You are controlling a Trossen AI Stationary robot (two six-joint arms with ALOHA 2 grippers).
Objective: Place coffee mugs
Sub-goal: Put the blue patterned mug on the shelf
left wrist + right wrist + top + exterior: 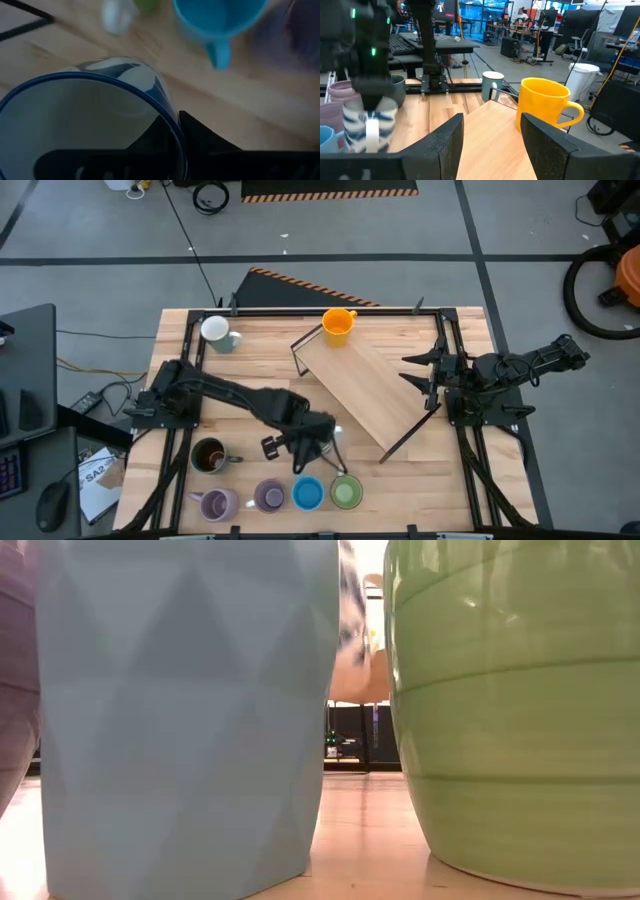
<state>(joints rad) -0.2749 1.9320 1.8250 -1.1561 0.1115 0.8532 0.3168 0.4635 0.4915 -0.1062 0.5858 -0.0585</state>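
Wooden tabletop [250,370] is noted. A blue-and-white striped mug [368,126] is held clamped in the left gripper [318,442], just above the blue mug [308,493] and green mug [346,492]. The right gripper [425,375] is parked with fingers apart beside the ramp board [365,395].

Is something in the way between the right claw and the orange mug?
Nothing visible blocks it. The right gripper is open and faces the orange mug across the bare wooden board.
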